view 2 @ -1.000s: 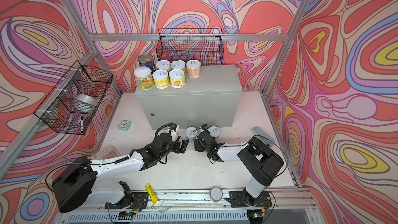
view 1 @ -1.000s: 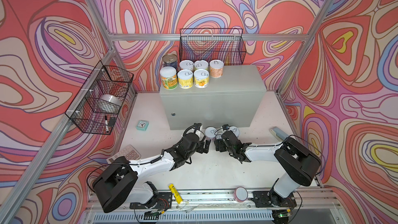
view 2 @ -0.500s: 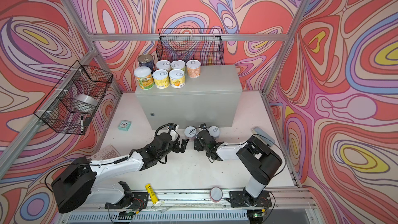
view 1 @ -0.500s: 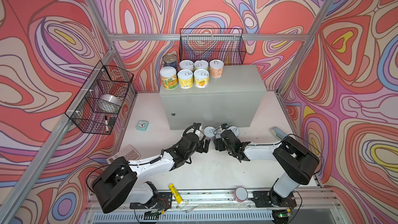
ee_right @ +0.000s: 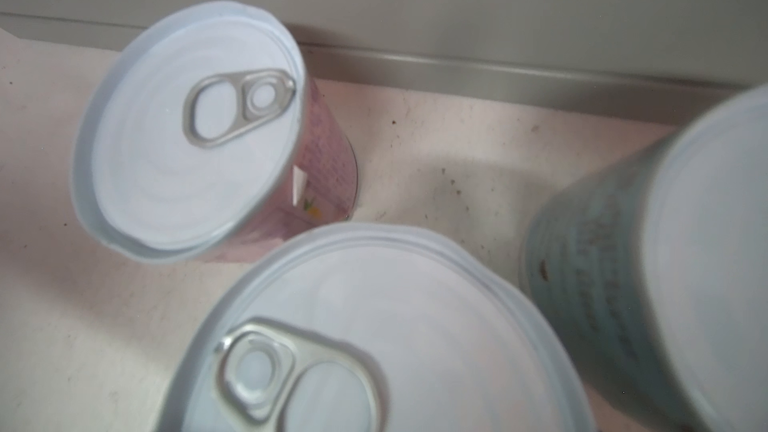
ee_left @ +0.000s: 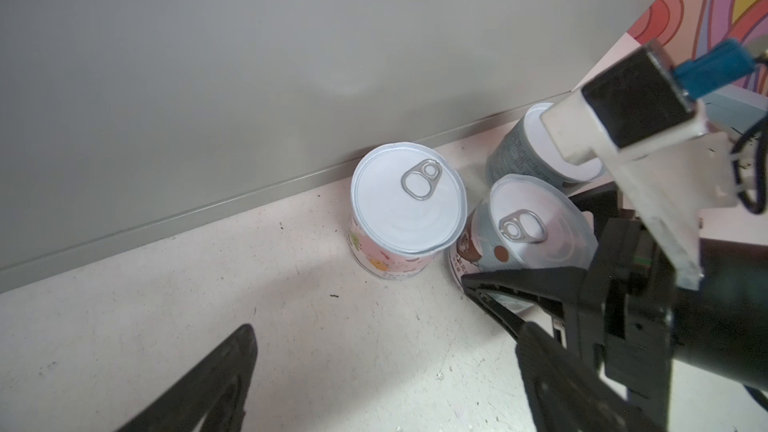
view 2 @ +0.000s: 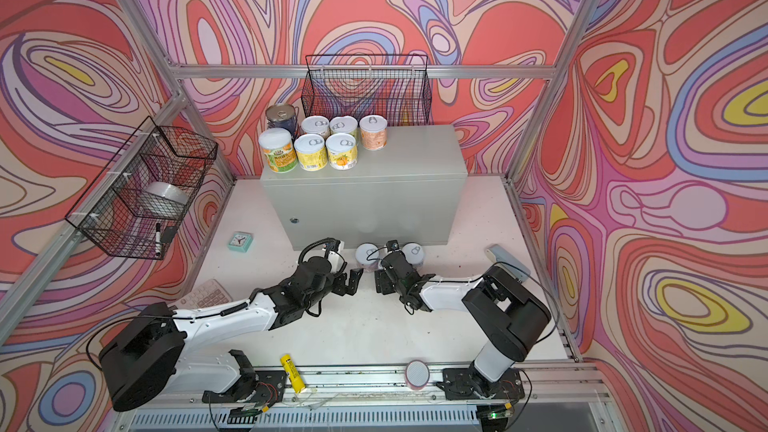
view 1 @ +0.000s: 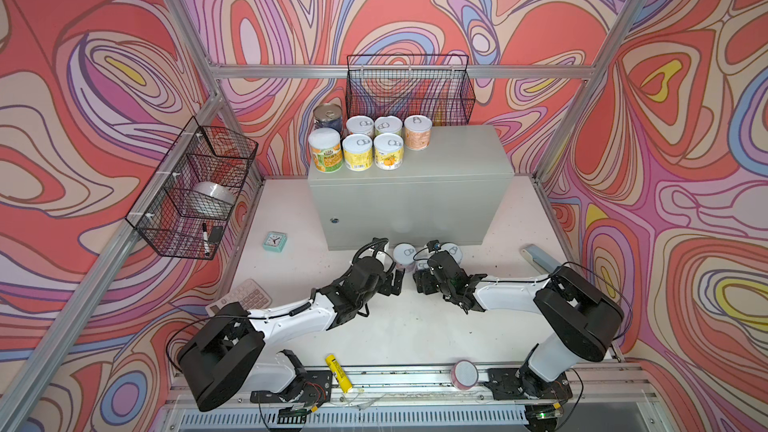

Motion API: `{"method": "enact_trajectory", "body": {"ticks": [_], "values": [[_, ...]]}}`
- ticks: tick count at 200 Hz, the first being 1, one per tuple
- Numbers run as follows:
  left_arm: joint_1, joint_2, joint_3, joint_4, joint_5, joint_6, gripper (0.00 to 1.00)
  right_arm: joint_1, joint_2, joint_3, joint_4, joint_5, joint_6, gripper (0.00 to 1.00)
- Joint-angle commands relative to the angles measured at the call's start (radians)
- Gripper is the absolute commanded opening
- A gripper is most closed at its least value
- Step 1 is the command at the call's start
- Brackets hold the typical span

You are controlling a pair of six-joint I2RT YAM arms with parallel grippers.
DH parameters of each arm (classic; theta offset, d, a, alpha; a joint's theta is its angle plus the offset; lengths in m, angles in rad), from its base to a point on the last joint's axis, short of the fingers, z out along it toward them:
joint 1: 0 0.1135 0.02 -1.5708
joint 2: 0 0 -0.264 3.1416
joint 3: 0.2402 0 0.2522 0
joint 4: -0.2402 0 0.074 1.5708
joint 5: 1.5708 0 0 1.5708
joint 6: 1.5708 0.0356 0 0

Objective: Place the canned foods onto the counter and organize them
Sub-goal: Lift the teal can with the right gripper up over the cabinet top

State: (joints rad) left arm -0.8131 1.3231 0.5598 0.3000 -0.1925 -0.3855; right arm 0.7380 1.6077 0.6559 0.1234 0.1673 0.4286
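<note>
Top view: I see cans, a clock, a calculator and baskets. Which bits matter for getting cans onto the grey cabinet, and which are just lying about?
Part of the job: seven cans already up; the pink can, brown-labelled can and blue-grey can down on the table; the counter.

Just lying about: clock, calculator, yellow tube, pink cylinder, back wire basket, side wire basket.

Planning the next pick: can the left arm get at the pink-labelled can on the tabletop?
Probably yes: the left gripper is open, with bare tabletop between it and the pink-labelled can; a neighbouring can crowds one side.
</note>
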Motion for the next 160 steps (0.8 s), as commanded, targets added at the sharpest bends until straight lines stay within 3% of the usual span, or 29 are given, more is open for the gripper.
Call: {"method": "enact_trajectory", "body": {"ticks": [1,45,99,160], "values": [[-0.004,-0.039,-0.011,-0.019,-0.024,0.010,0.99,-0.002,-0.095,-0.005,-0.080,-0.010,0.006,0.00],[0.004,-0.077,0.020,-0.084,0.030,0.013,1.00,-0.001,-0.257,0.075,-0.299,-0.042,0.010,0.00],[0.007,-0.158,0.188,-0.293,0.146,0.009,1.00,0.000,-0.388,0.352,-0.633,-0.038,-0.028,0.00],[0.025,-0.195,0.425,-0.533,0.157,0.045,1.00,0.000,-0.346,0.709,-0.888,0.062,-0.095,0.00]]}}
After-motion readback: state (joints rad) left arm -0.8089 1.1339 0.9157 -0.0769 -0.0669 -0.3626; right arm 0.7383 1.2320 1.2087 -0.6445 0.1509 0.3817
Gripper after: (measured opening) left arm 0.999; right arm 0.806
